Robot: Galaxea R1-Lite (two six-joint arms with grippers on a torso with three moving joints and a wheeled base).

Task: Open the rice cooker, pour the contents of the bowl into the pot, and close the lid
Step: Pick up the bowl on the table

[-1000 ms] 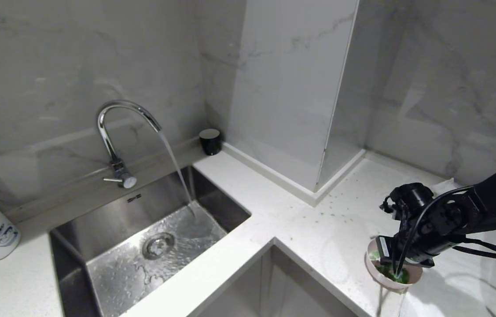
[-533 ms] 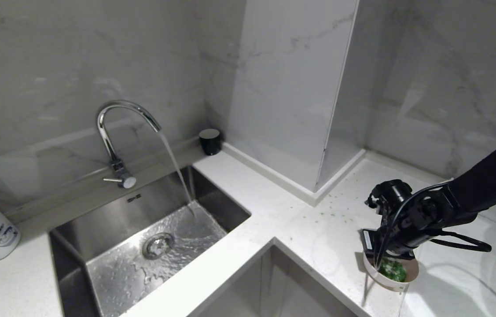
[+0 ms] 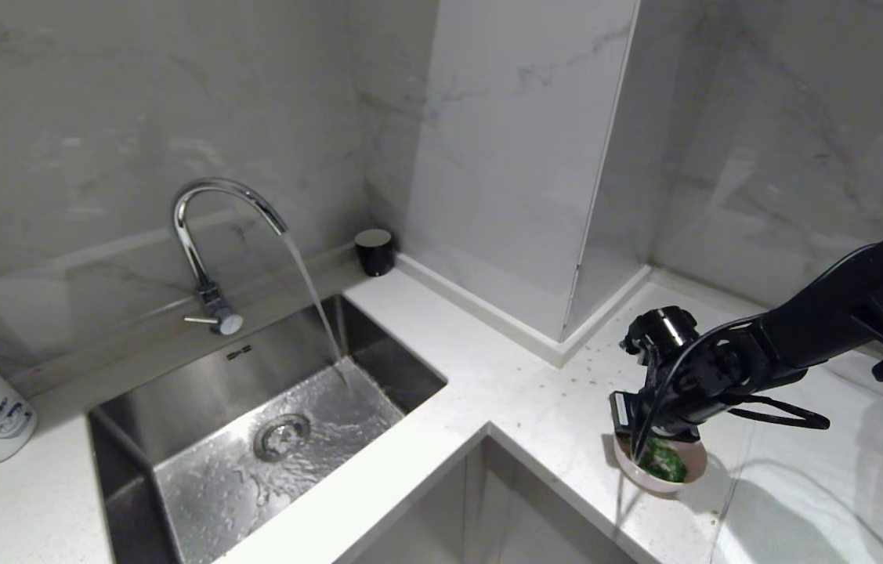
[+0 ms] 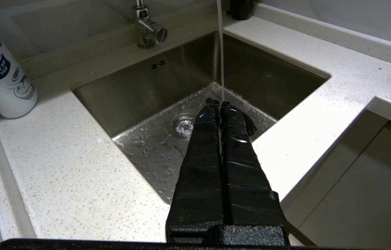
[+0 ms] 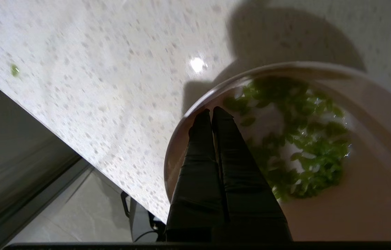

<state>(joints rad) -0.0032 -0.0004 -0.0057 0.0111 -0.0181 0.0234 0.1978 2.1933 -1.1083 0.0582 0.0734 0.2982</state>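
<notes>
While your right gripper [image 3: 633, 450], clenched on nothing inside the bowl [image 3: 656, 468], pushes it along the counter, pouring and lid-closing remain; your left gripper [image 4: 219, 103] idles clenched empty.

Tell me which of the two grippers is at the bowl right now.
The right gripper: its fingers are shut inside the pink bowl of green bits. The left gripper is shut, empty, before the sink.
</notes>
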